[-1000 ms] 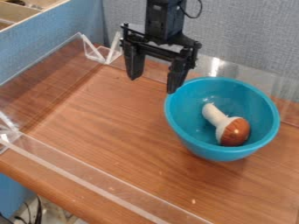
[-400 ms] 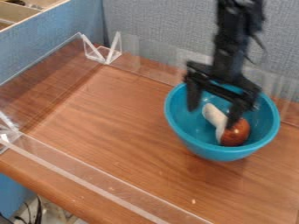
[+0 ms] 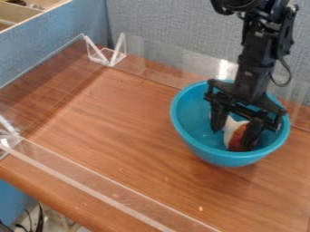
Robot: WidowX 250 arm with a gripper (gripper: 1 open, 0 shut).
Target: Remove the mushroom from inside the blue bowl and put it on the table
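Observation:
The blue bowl [image 3: 200, 136] stands on the table [image 3: 109, 127] at the right. Inside it lies the mushroom [image 3: 242, 138], its cream stem pointing up-left and its reddish-brown cap toward the bowl's right side. My gripper [image 3: 246, 130] reaches straight down into the bowl. One dark finger stands on each side of the mushroom, and they partly hide it. The fingers are apart, but I cannot tell whether they press on the mushroom. The mushroom still rests low in the bowl.
Low clear acrylic walls [image 3: 72, 172] run along the table's edges, with a clear bracket [image 3: 107, 53] at the back left corner. A blue partition [image 3: 49, 45] rises behind the left wall. Bare wood lies left of and in front of the bowl.
My gripper has travelled right from above the table behind the bowl to over the bowl, then dropped inside it around the mushroom. Neither the mushroom nor the bowl has shifted.

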